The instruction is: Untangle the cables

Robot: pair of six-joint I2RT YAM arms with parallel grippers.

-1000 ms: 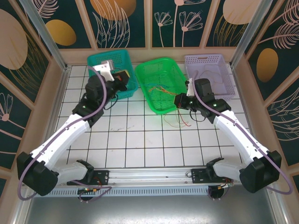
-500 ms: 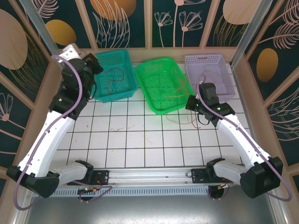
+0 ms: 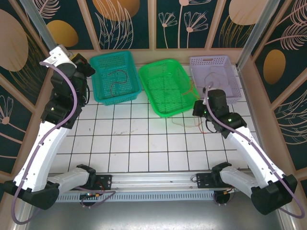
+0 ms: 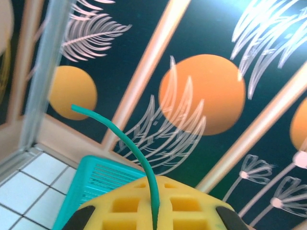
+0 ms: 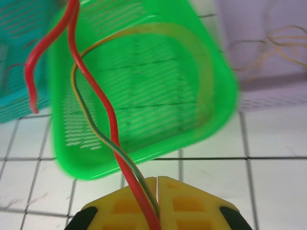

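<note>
**Beside the baskets (image 3: 165, 86), two firm grips**

Left gripper (image 4: 153, 213), raised beside the teal basket (image 4: 91, 182), pinches a green cable (image 4: 125, 139). Right gripper (image 5: 157, 189), before the green basket (image 5: 216, 100), clenches a red cable (image 5: 98, 93) and a yellow-green cable (image 5: 76, 96).

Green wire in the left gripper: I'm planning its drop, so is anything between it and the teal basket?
Nothing visible does. The left gripper holds the green wire in open air near the teal basket; a dark wire lies inside.
</note>
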